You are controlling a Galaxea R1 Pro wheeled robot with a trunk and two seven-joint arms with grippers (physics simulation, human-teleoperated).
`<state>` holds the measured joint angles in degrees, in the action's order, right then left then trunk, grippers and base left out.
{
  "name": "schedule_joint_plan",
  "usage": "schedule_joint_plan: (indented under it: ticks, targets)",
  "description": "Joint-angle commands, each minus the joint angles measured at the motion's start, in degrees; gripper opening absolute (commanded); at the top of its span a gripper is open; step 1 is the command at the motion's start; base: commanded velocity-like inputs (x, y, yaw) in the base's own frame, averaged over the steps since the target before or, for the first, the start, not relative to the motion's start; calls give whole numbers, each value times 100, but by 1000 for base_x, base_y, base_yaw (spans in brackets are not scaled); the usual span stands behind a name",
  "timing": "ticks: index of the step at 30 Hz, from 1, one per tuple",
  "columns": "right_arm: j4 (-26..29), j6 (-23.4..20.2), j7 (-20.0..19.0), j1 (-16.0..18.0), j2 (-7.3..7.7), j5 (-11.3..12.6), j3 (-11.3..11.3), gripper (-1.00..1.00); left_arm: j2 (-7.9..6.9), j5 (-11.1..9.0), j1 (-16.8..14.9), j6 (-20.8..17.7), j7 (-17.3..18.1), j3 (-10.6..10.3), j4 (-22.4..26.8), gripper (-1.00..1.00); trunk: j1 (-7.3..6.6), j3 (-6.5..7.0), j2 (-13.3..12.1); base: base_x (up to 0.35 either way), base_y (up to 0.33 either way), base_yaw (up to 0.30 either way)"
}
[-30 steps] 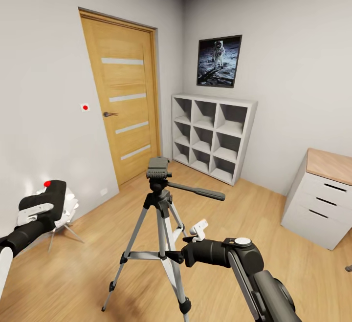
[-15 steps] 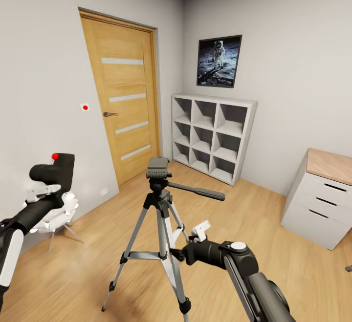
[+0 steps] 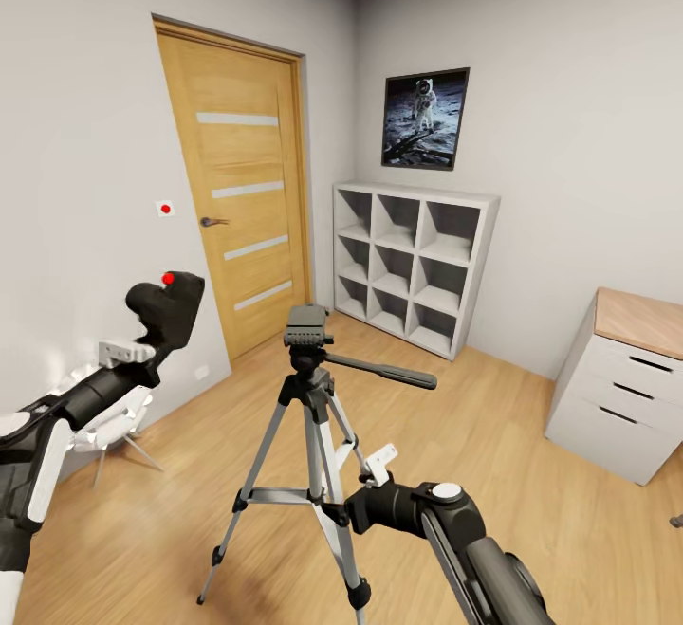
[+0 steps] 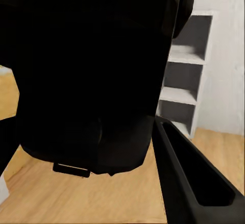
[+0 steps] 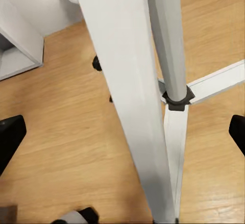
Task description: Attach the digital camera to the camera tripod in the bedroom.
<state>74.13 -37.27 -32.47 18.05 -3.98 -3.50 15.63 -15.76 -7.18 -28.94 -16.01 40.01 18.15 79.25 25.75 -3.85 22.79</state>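
The camera tripod (image 3: 313, 445) stood upright on the light wood floor (image 3: 531, 473) at the middle of the bedroom, its black head level and its pan handle pointing toward the white drawer chest (image 3: 621, 393). The left claw (image 3: 142, 345) was clamped around the digital camera (image 3: 169, 307) (red dot uppermost), raised in front of the white wall left of the oak door (image 3: 242, 198), to the left of the tripod head and apart from it. In the left wrist view the camera body (image 4: 87, 71) lay between the fingers (image 4: 191, 183). The right claw (image 3: 365, 478) had its jaws spread wide on either side of a silver-grey tripod leg (image 5: 127, 96), gripping nothing. White cube shelves (image 3: 413, 265) stood against the far wall.
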Motion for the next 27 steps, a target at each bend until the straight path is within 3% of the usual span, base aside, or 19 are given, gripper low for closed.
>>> schedule_joint_plan:
  ticks: [1, 2, 4, 5, 7, 10, 12, 19, 27]
  targets:
    - [-58, -17, 8, 7, -12, -36, -4, 100, -15, 108, -84, -50, 200, -89, 2, -100, 4, -14, 14, 0, 0, 0]
    - [-191, 19, 132, 11, -31, -31, -2, 100, -32, 398, -247, -67, 484, -282, 11, -100, 4, -14, 14, 0, 0, 0]
    - [-300, 114, 284, 14, -48, -25, -1, 100, -40, 672, -423, -89, 771, -483, 27, -100, 4, -14, 14, 0, 0, 0]
    - [-382, 258, 438, 15, -84, -21, 0, 100, -45, 905, -622, -123, 1066, -686, 37, -100, 4, -14, 14, 0, 0, 0]
    - [-474, 415, 576, 18, -158, -24, -4, 100, -50, 1106, -857, -181, 1350, -903, 37, -100, 4, -14, 14, 0, 0, 0]
    - [-773, 664, 789, 40, -294, -31, -12, 100, -80, 1502, -1475, -427, 1982, -1443, -15, -100, 4, -14, 14, 0, 0, 0]
    - [-927, 738, 845, 53, -331, -33, -14, 100, -108, 1663, -1830, -576, 2211, -1717, -48, -100, 4, -14, 14, 0, 0, 0]
    - [-1379, 1232, 1086, 78, -489, -29, -9, 100, -149, 1808, -2769, -783, 2554, -2356, -373, -100, 4, -14, 14, 0, 0, 0]
    - [-1523, 1406, 1216, 84, -576, -28, -8, 100, -213, 1850, -3725, -787, 2920, -3153, -884, -100, 4, -14, 14, 0, 0, 0]
